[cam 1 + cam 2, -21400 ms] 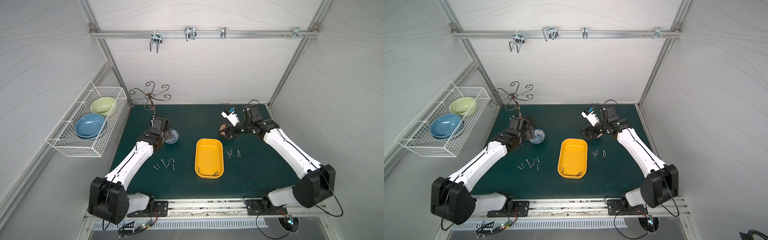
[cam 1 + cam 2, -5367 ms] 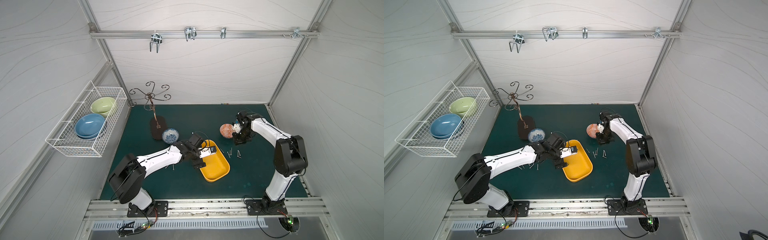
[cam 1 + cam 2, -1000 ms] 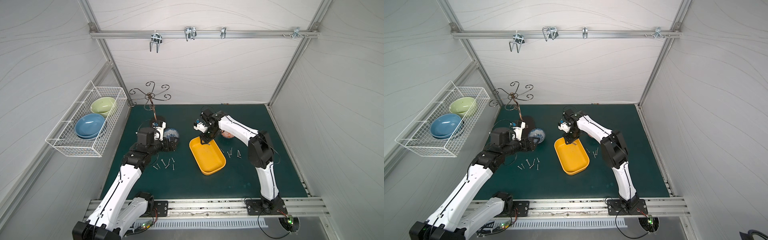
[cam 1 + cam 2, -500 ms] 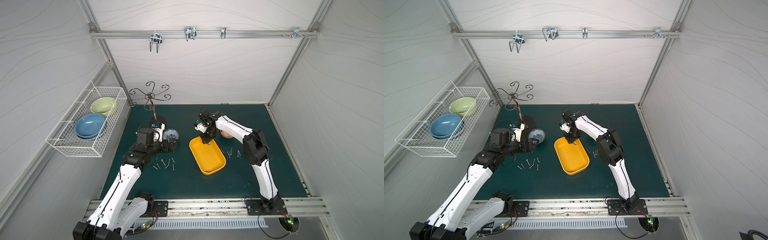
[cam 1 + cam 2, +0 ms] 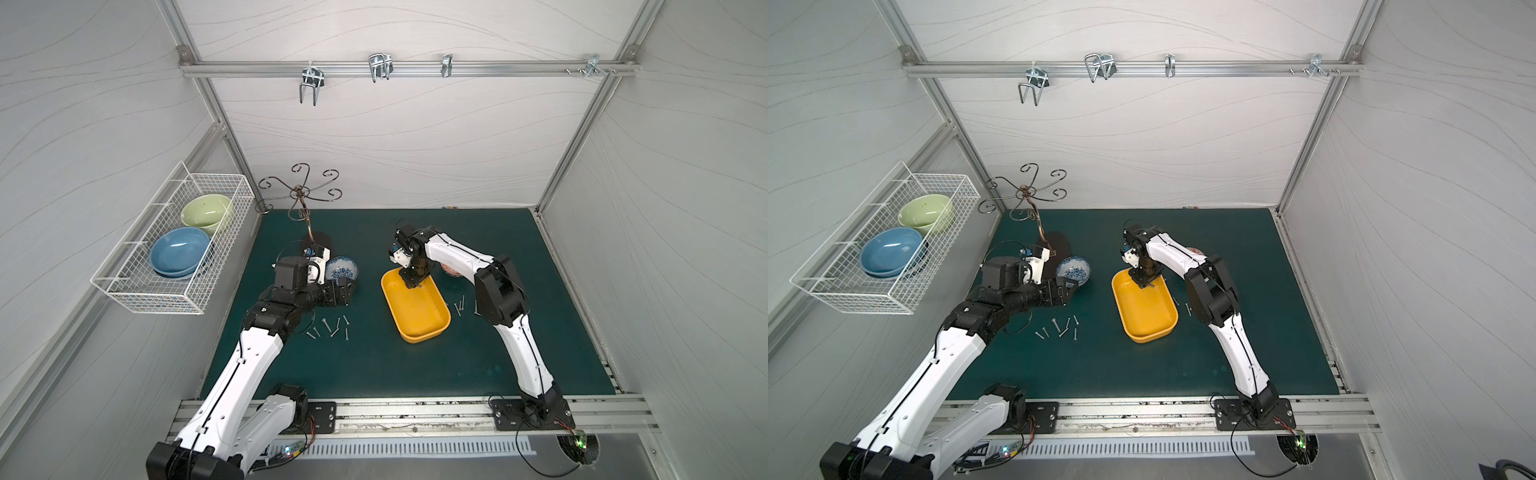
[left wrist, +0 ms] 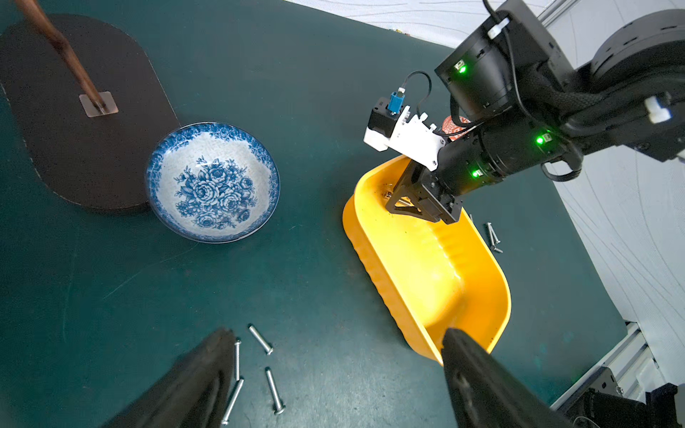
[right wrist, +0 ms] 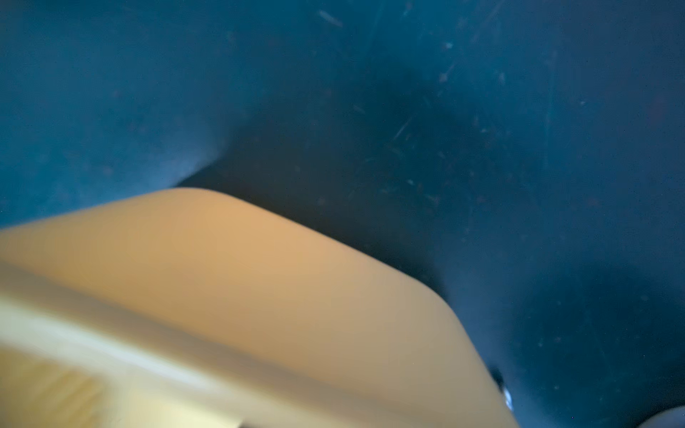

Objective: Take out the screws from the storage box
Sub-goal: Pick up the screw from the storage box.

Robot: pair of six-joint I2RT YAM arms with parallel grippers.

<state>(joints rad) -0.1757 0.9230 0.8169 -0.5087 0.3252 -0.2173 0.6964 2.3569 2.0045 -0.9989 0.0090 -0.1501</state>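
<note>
The yellow storage box (image 5: 417, 309) (image 5: 1144, 309) (image 6: 437, 270) lies askew in the middle of the green mat. My right gripper (image 5: 411, 283) (image 5: 1145, 283) (image 6: 402, 204) points down into its far end. A small screw (image 6: 386, 193) lies on the box floor by the fingertips; whether the jaws hold anything is unclear. The right wrist view shows a blurred yellow box wall (image 7: 259, 296) and the mat. Several screws (image 5: 328, 328) (image 5: 1059, 326) (image 6: 260, 339) lie on the mat left of the box, and a few more screws (image 5: 461, 308) (image 6: 492, 234) to its right. My left gripper (image 5: 348, 291) (image 5: 1070, 289) (image 6: 337, 339) hovers open above the left group.
A blue-and-white bowl (image 5: 341, 269) (image 6: 211, 181) stands beside the dark base of a hook stand (image 5: 318, 241) (image 6: 74, 111). A red patterned bowl (image 6: 454, 124) is mostly hidden behind the right arm. A white wire basket (image 5: 174, 245) with two bowls hangs on the left wall.
My right gripper has come down a long way, into the far end of the storage box. The left arm has moved and turned.
</note>
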